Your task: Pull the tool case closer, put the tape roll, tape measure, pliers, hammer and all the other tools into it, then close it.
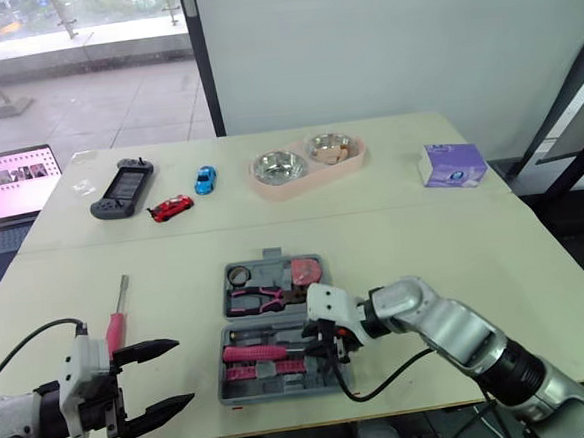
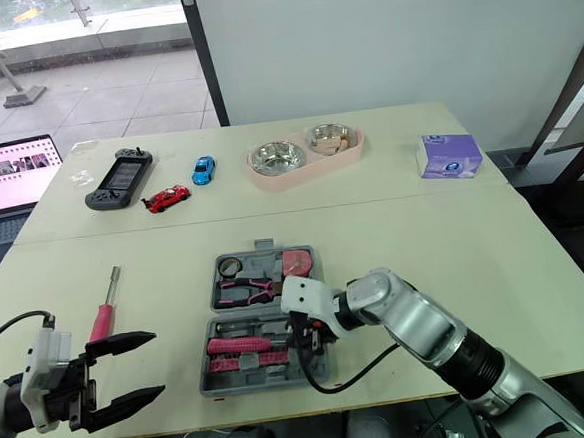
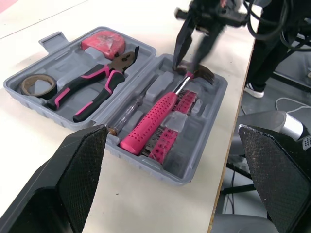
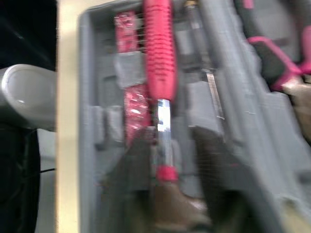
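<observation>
1. Left eye view first: the tool case (image 3: 199, 141) lies open and flat on the table (image 1: 475, 256), about in the middle and close to the near edge.
2. Far half of the case holds the tape roll (image 3: 36, 85) at the left, the pliers (image 3: 92, 90) in the middle and the red tape measure (image 3: 103, 42) at the right.
3. Near half has the hammer (image 3: 155, 116) with the pink handle lying left to right, head at the right end. A thin screwdriver (image 3: 129, 114) sits just on its far side, and a pink bit set (image 3: 167, 141) sits on its near side.
4. Right gripper (image 4: 172, 133) is down in the near half at the right end, right at the hammer head. Right wrist view is blurry, but the two fingers stand apart on either side of the metal neck, so it looks only a little open and not clamped on anything.
5. Left gripper (image 1: 182, 370) hangs at the near left edge of the table, well left of the case, fingers spread wide with nothing between them.
6. One pink-handled screwdriver (image 1: 117, 326) lies loose on the table, left of the case and just on the far side of the left gripper.
7. Far side of the table, left to right:
   - laptop (image 1: 9, 189)
   - game controller (image 1: 122, 188)
   - red toy car (image 1: 171, 207)
   - blue toy car (image 1: 205, 179)
   - pink double bowl (image 1: 308, 163)
   - purple tissue box (image 1: 451, 164)
</observation>
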